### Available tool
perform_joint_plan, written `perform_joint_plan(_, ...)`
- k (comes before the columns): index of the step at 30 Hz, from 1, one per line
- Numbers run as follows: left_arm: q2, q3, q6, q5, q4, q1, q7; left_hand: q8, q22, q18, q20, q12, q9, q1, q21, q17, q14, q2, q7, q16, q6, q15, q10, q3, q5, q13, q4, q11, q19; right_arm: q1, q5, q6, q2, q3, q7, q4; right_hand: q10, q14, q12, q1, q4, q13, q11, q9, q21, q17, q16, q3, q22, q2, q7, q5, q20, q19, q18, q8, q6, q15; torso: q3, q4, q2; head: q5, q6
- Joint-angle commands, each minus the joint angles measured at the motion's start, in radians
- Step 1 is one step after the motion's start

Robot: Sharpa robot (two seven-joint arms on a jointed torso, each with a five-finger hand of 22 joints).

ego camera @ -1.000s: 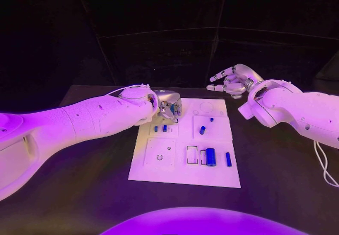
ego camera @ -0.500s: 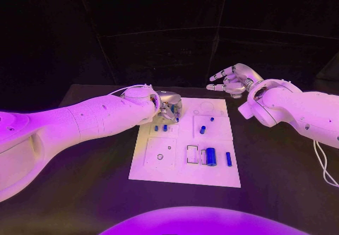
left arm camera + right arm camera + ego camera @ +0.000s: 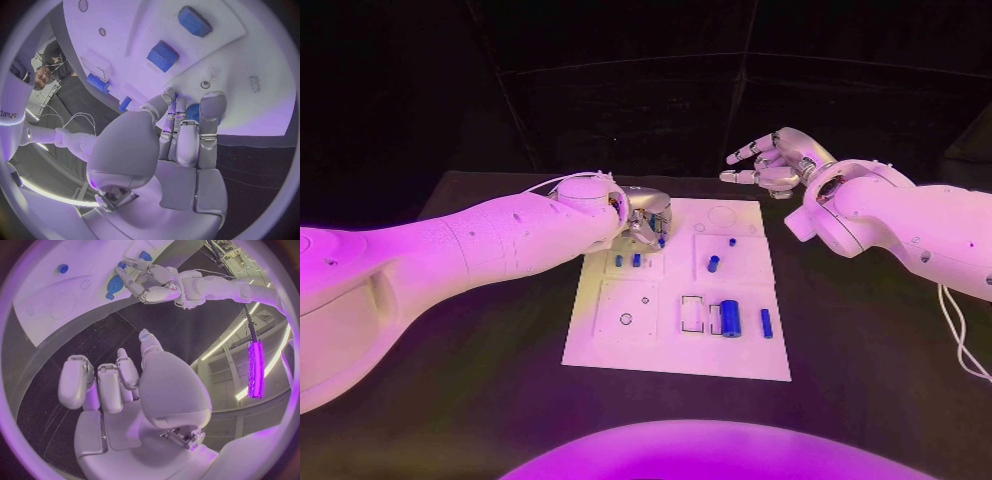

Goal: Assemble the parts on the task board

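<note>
Barely any motion: left hand (image 3: pixel 646 217) stays at the task board's (image 3: pixel 678 364) upper-left, fingers pinching a blue part (image 3: pixel 194 111) just above the surface, so insertion looks pending; right hand (image 3: pixel 776 163) hovers spread beyond the board's upper-right corner.

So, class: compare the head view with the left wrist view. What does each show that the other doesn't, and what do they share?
Head view alone: the whole task board and the right hand raised beyond the board. Left wrist view alone: the left hand's fingertips closed around a blue part. Both show the left hand over the board.
</note>
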Motion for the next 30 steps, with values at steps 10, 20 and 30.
perform_joint_plan(10,0.008,-0.001,0.029,-0.023,-0.014,-0.005,-0.009,-0.003,0.023,-0.014,-0.005,-0.024,-0.011,0.003,0.023,-0.004,0.023,0.042,-0.001,0.009,0.042,-0.014,0.054,0.056,-0.002,0.000,-0.006,-0.006,0.007,0.002,0.001,0.004,0.001,0.001,0.008,0.002,-0.002,0.051,-0.001,0.000,0.001,-0.001,-0.003,-0.002,-0.003,0.000,-0.003,-0.005,0.000,0.014,-0.006,0.004,-0.006,0.002,0.019,0.007,0.003,-0.007,0.0001,0.0007,0.000,-0.002,0.000)
perform_joint_plan(20,-0.022,0.002,-0.061,0.007,0.023,-0.007,0.024,-0.007,0.038,-0.016,-0.007,-0.040,-0.016,-0.003,0.038,-0.006,0.023,0.040,0.002,0.011,0.049,-0.014,0.065,0.074,-0.003,-0.001,-0.010,-0.006,0.011,0.002,0.001,0.005,0.000,0.001,0.008,0.001,-0.002,0.051,-0.001,0.000,0.001,-0.001,-0.003,-0.002,-0.003,0.000,-0.003,-0.005,0.000,0.014,-0.006,0.004,-0.006,0.002,0.019,0.007,0.003,-0.007,-0.0002,0.0021,-0.001,-0.003,0.005)
perform_joint_plan(30,-0.077,0.031,-0.085,0.080,0.076,-0.002,0.029,-0.010,0.045,-0.018,-0.007,-0.047,-0.018,-0.012,0.044,-0.010,0.023,0.035,0.003,0.010,0.054,-0.013,0.071,0.078,-0.003,-0.001,-0.010,-0.006,0.012,0.002,0.001,0.005,-0.002,0.001,0.009,-0.001,-0.002,0.051,-0.001,0.000,0.001,-0.001,-0.003,-0.002,-0.003,0.000,-0.003,-0.005,0.000,0.014,-0.006,0.004,-0.006,0.002,0.019,0.007,0.003,-0.007,-0.0003,0.0026,-0.002,0.003,0.011)
